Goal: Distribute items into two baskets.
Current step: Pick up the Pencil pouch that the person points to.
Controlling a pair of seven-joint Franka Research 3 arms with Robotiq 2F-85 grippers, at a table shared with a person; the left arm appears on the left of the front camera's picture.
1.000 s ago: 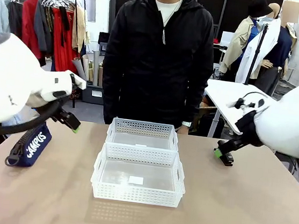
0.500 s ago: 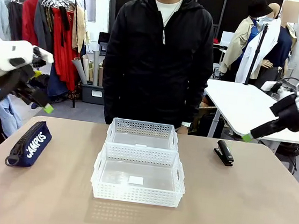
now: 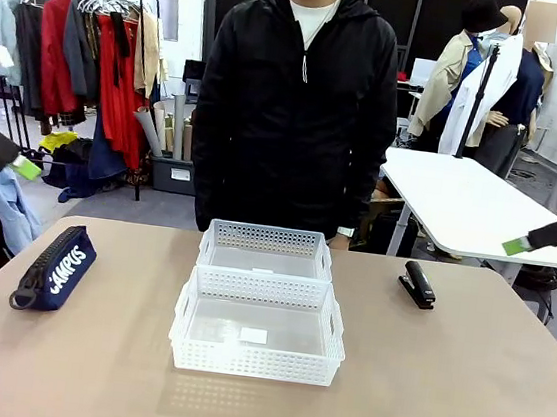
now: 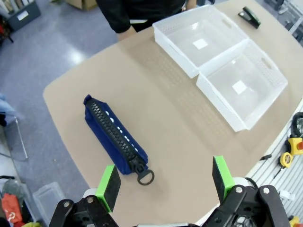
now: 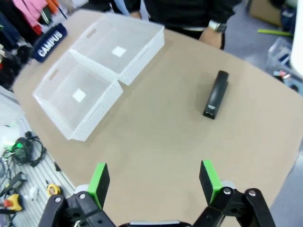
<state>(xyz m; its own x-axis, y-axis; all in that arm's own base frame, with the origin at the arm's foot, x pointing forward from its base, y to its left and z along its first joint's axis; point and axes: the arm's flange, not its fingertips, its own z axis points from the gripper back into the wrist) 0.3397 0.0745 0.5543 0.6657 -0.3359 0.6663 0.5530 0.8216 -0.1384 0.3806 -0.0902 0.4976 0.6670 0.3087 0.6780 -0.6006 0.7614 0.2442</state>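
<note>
The navy CAMPUS pouch [image 3: 55, 269] lies at the table's left side, and the small black stapler [image 3: 417, 284] lies at the right. Two white mesh baskets stand touching in the middle, one [image 3: 267, 237] nearer the person and one [image 3: 254, 362] nearer me; both are empty. My left gripper [image 3: 22, 165] hangs high off the left edge, and my right gripper [image 3: 518, 245] high off the right. The left gripper [image 4: 164, 182] stands open to the left of the pouch [image 4: 116, 137]. The right gripper [image 5: 154, 182] stands open well to the right of the stapler [image 5: 215, 94].
A person in a black jacket stands at the far edge behind the baskets, a watch-wearing wrist [image 5: 215, 27] near the table. A white table [image 3: 460, 204] stands behind at the right, and a clothes rack [image 3: 86, 46] at the left.
Both arms have risen and swung outward from the table, the left away from the pouch and the right away from the stapler. Pouch, stapler and baskets stay where they were.
</note>
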